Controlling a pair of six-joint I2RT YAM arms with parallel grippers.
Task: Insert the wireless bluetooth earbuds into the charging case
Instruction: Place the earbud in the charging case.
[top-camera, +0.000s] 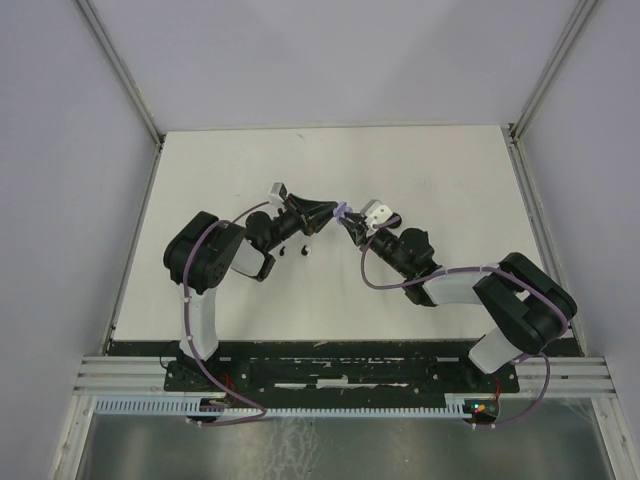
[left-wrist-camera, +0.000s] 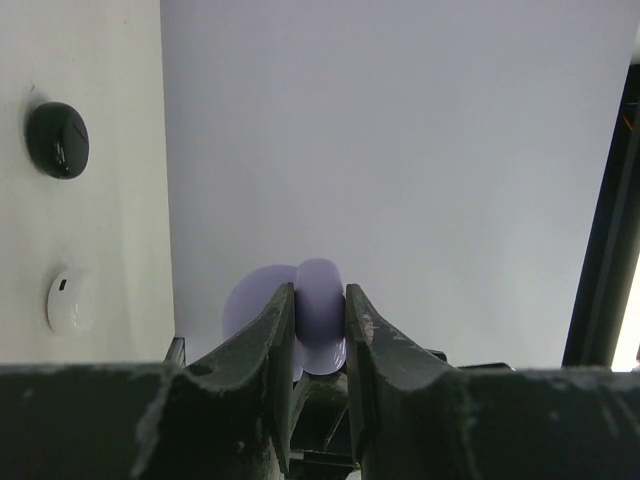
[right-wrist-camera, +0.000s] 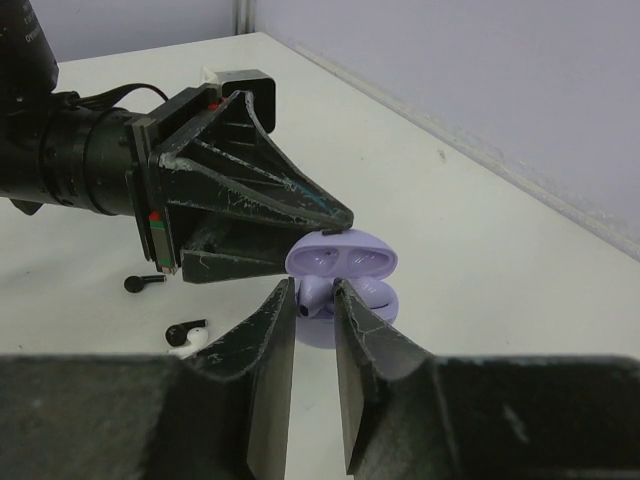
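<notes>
Right wrist view gives me the best look. The left gripper (right-wrist-camera: 335, 225) is clamped on one half of the open lilac charging case (right-wrist-camera: 345, 262), near the middle of the table (right-wrist-camera: 450, 260). The case's lower half hangs well above the surface. My right gripper (right-wrist-camera: 313, 287) has its jaws a little apart, with a lilac earbud (right-wrist-camera: 313, 293) between the tips and right against the case. Whether they are pinching it or merely flanking it I cannot tell. I expect these buds to be very light, hard-shelled and slick, prone to squirting out of a pinch. I would take each across its rounded body with gentle pressure, leaving the stem free to drop into its socket. The case should be stiff, but its hinge could swing if pushed. By my count there is one case, one lilac earbud at the case, and three loose ones lying left of it and nearer: two black earbuds (right-wrist-camera: 143, 283) and a white earbud (right-wrist-camera: 187, 333). Left wrist view adds one black disc (left-wrist-camera: 57, 140) and one white disc (left-wrist-camera: 72, 300) on the table.
</notes>
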